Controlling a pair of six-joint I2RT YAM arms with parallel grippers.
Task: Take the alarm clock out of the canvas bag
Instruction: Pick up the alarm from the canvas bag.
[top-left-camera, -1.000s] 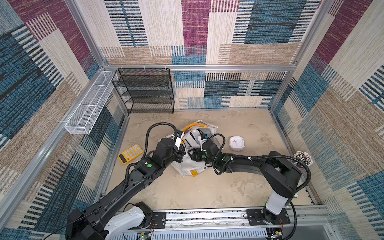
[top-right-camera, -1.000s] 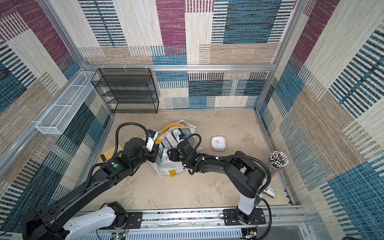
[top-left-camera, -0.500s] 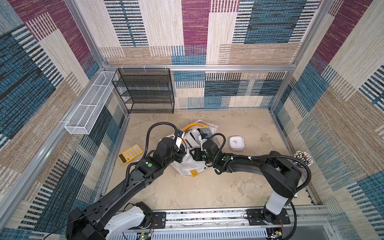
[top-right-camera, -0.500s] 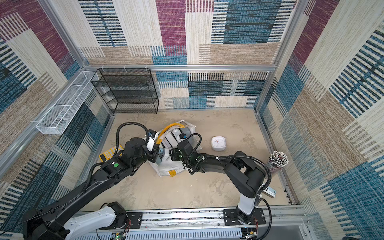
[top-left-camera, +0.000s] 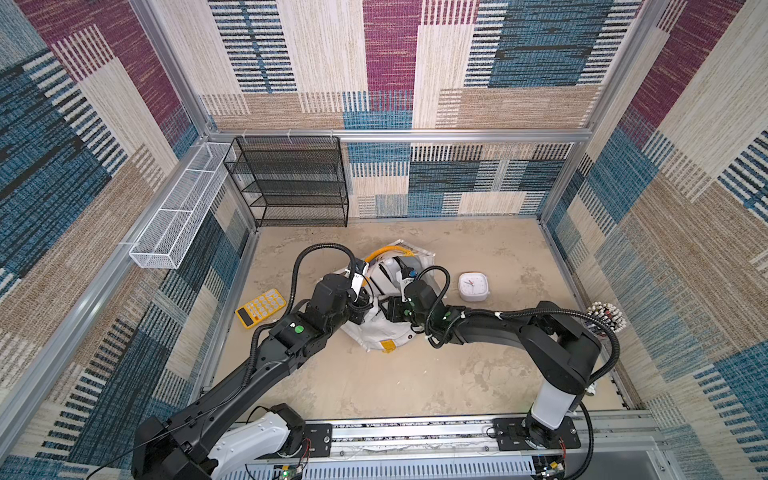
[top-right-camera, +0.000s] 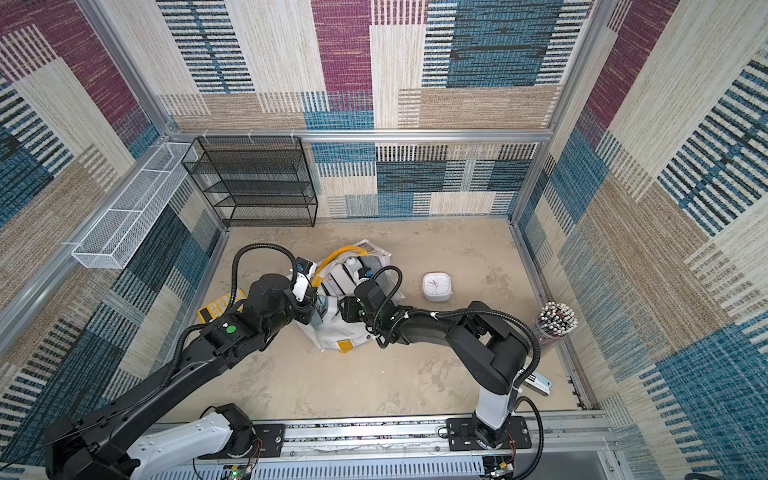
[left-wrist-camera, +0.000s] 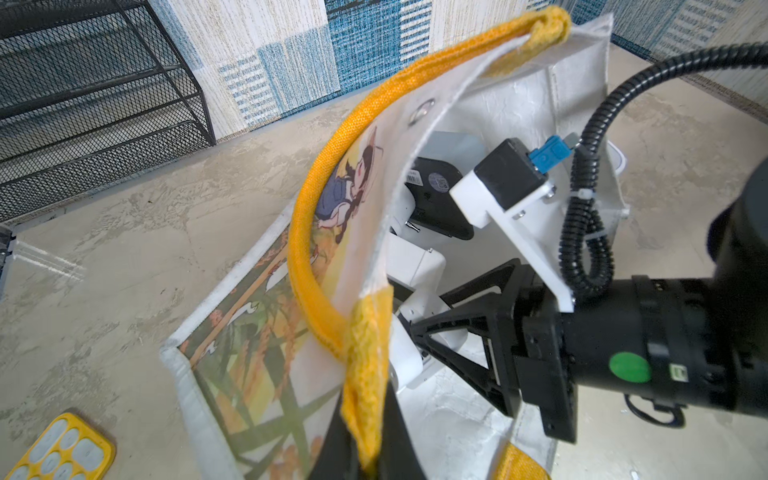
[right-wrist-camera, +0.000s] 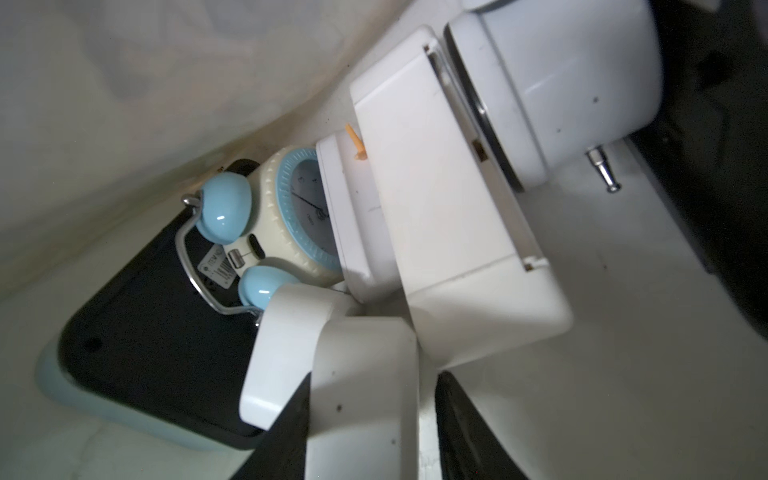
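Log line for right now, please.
left gripper: shut on canvas bag, mouth open | right gripper: inside bag, grip unclear | alarm clock: in bag, partly behind white box

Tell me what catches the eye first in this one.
The canvas bag in the middle draws the eye: the left gripper pinches its yellow handle strap, the right gripper reaches inside. A blue twin-bell alarm clock lies in the bag; a white square clock stands outside, beside it.
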